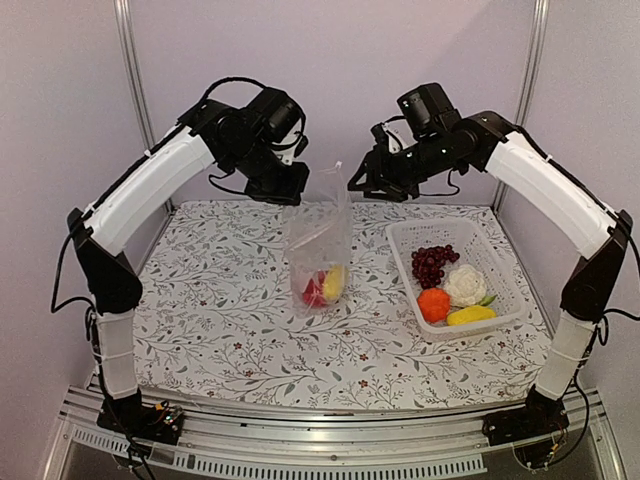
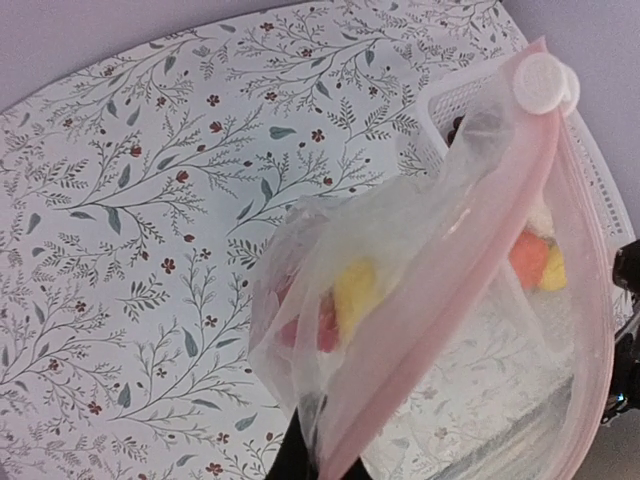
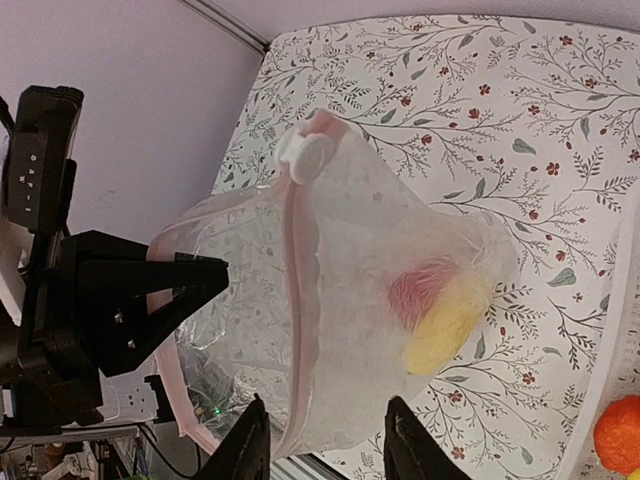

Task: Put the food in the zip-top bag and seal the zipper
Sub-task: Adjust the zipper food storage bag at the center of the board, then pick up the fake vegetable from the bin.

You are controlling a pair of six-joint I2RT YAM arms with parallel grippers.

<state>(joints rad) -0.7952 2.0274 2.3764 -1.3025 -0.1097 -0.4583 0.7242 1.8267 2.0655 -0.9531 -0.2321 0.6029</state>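
The clear zip-top bag hangs upright over the middle of the table. Inside it lie a red piece and a yellow piece of food. My left gripper is shut on the bag's top left corner. The pink zipper runs up to a white slider. My right gripper stands open at the top right. The zipper edge passes loosely between its fingers. Grapes, cauliflower, an orange fruit and a yellow piece lie in the basket.
The white mesh basket stands on the right of the flowered tablecloth, close beside the hanging bag. Metal frame posts rise at the back corners. The table's front rail runs between the arm bases.
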